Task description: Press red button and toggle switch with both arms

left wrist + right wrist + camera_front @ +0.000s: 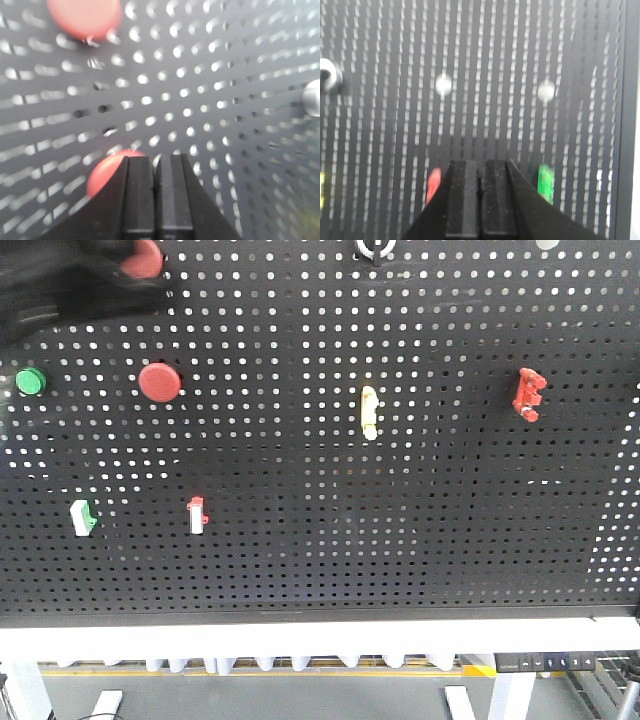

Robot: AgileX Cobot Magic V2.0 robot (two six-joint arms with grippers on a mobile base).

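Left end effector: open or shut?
Shut. In the left wrist view, the left end effector has its fingers pressed together, with no gap and nothing between them.

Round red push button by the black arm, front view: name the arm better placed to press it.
Left. The shut left hand sits right beside the round red push button; the right hand faces only a blurred small red piece and a small green piece.

Backlit pegboard point(400, 570) glows through holes; wrist views blurred, perhaps motion-smeared.

black pegboard point(400, 560) with toggle switch point(528, 394), green button point(30, 381)
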